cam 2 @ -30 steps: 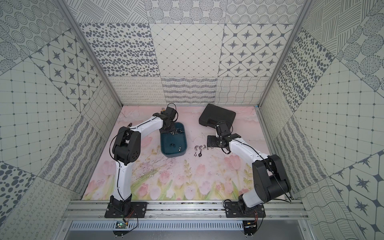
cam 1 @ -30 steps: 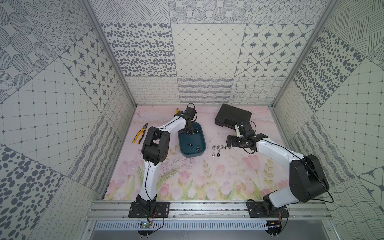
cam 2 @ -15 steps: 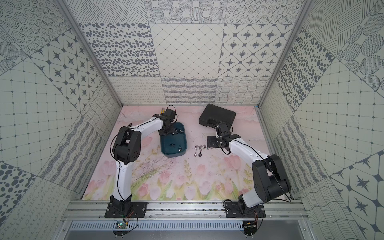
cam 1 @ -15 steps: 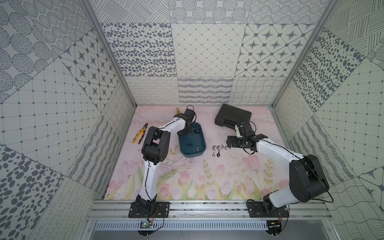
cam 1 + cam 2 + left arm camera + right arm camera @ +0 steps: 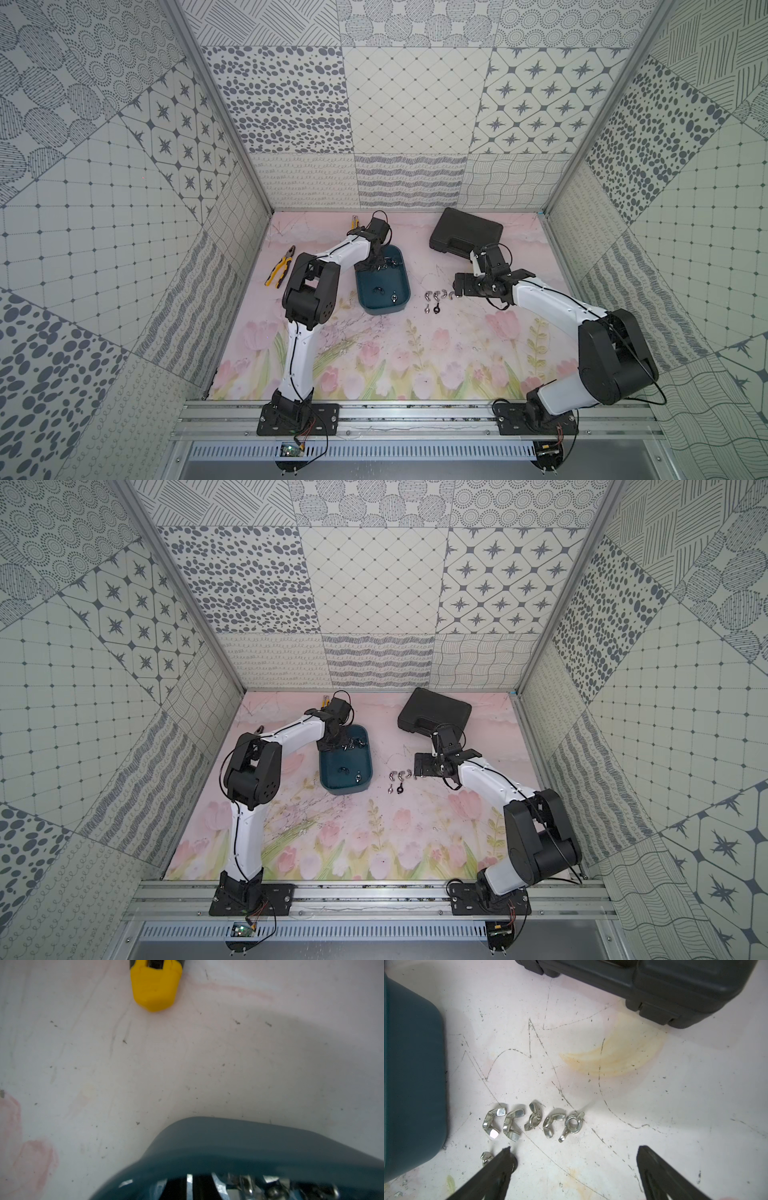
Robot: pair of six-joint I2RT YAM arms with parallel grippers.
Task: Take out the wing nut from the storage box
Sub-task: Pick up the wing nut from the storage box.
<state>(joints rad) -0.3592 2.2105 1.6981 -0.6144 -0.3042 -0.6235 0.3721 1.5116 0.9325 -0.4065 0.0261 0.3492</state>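
A robotics lab test cell, not a lived-in room. Patchwork patterned panels on aluminium posts box in a tulip-printed counter. The left arm and right arm are bolted to an extruded rail — a bare circuit board and loose wiring hang below it.

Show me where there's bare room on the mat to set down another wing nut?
Widest: the tulip-printed mat between the storage box and the front rail. Smaller: the patch between the wing nuts and the black case. Crowded: around the nuts, where the right end effector hovers open.
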